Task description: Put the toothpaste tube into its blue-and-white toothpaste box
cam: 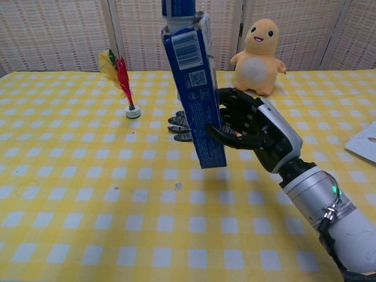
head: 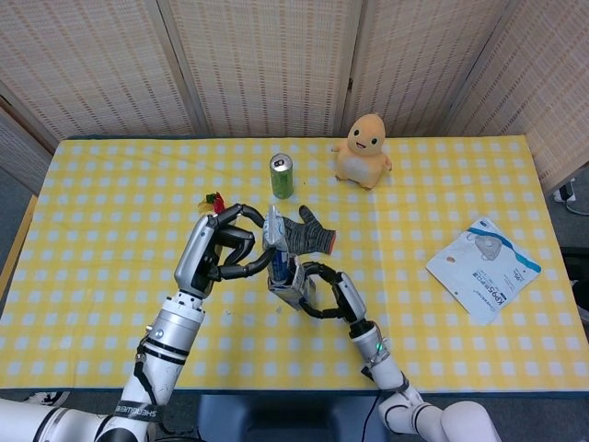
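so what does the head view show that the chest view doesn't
Only the head view shows the robot's left hand holding the toothpaste tube, the green drink can and the whole white pouch.

Only the chest view shows the box's barcode panel.

Both show the right hand gripping the blue-and-white toothpaste box, the yellow plush toy and the feathered shuttlecock.
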